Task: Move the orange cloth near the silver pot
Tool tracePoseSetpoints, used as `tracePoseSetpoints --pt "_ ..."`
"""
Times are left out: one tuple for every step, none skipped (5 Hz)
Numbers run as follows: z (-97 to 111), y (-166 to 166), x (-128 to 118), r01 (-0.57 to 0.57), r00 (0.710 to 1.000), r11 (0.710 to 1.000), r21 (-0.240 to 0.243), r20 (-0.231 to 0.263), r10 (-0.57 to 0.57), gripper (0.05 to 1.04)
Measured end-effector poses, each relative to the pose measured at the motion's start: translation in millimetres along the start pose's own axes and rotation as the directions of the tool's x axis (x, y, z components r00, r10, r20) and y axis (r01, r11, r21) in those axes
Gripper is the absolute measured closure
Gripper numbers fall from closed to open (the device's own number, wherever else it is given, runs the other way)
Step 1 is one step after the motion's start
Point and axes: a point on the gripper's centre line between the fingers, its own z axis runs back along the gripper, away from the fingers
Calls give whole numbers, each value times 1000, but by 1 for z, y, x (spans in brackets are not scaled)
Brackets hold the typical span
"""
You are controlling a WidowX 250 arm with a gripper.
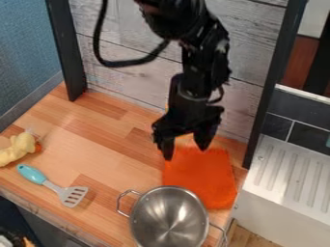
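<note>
Shiny metal pot [169, 219], matt orange cloth [209, 179], smooth wood counter [108, 140]

Cloth [201, 174] behind pot [169, 218], near tabletop's [97, 132] right edge.
Toy [19, 148] near left edge; spatula [49, 184] before toy, left of pot.

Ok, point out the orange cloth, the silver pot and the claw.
Orange cloth [205, 176]: camera view, on its middle.
Silver pot [170, 222]: camera view, inner bottom.
Claw [186, 153]: camera view, midway between its fingertips.

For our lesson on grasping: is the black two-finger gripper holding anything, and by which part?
Nothing seems to be held: the black two-finger gripper has its fingers spread over the far end of the flat, orange cloth.
</note>
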Motion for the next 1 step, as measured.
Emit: tracePoseSetpoints --pt "24 5 2 35 998 999 -9 54 -35 84"
